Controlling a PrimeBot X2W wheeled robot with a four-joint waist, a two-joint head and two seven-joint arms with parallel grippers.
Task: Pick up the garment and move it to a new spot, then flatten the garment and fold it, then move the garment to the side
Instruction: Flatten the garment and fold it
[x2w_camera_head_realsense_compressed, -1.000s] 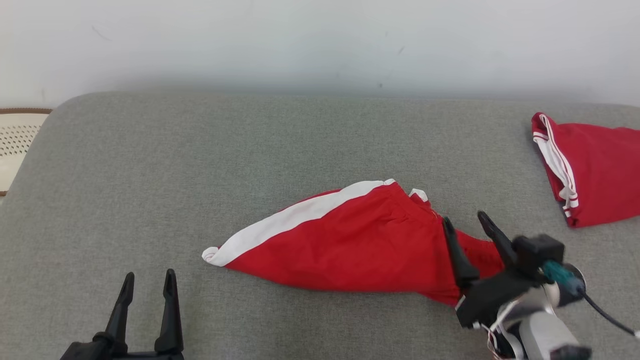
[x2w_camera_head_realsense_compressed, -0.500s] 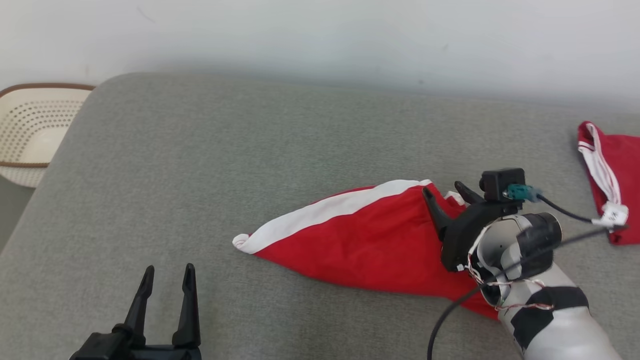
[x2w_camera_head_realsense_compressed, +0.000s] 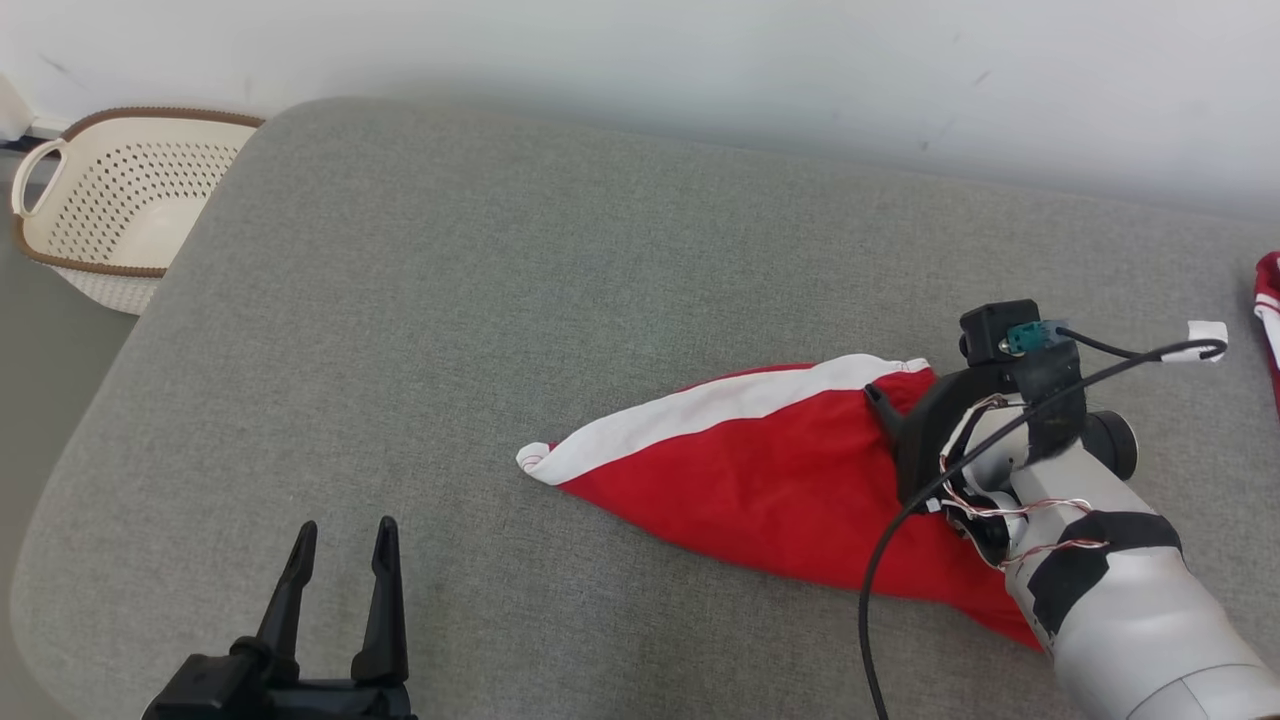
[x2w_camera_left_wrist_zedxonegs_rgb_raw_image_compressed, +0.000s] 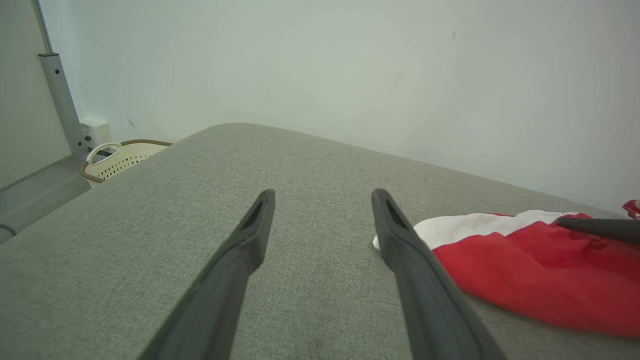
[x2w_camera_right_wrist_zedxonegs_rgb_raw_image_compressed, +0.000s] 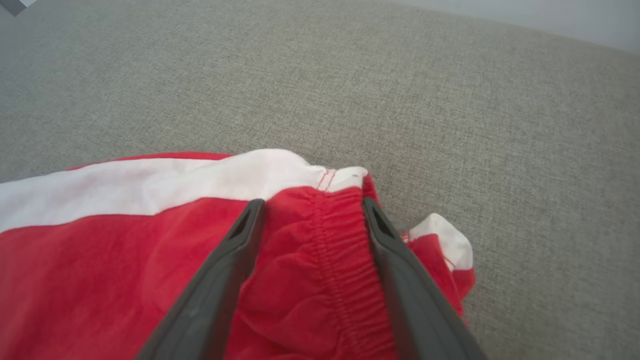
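Basket (x2w_camera_head_realsense_compressed: 120, 200), cream with a brown rim and punched holes, stands off the left end of the cushion (x2w_camera_head_realsense_compressed: 500, 250). The cushion's left corners are rounded, and its far edge runs along a pale wall (x2w_camera_head_realsense_compressed: 640, 60). Its whole left half lies bare, wide room on every side.

Over that bare stretch near the front edge hangs the left gripper (x2w_camera_head_realsense_compressed: 345, 525), fingers spread wide with nothing between them; its base is cut off at the bottom.

Right of centre lies the garment (x2w_camera_head_realsense_compressed: 760, 470), a flattish red wedge tapering to a point on the left, with a white stripe (x2w_camera_head_realsense_compressed: 720, 405) along its far edge. Its near right part is hidden under the pale forearm and a looping black cable (x2w_camera_head_realsense_compressed: 880, 560).

The right gripper (x2w_camera_right_wrist_zedxonegs_rgb_raw_image_compressed: 312, 202) is at the garment's right end, jaws wide apart, one finger either side of the gathered elastic waistband (x2w_camera_right_wrist_zedxonegs_rgb_raw_image_compressed: 340, 260), gripping nothing. Whether the tips press the cloth I cannot tell. In the head view one finger is hidden behind the wrist.

At the far right edge shows a sliver of another red piece (x2w_camera_head_realsense_compressed: 1268, 300), mostly cut off.

The cushion is coarse grey weave; the red cloth is thin and softly creased.
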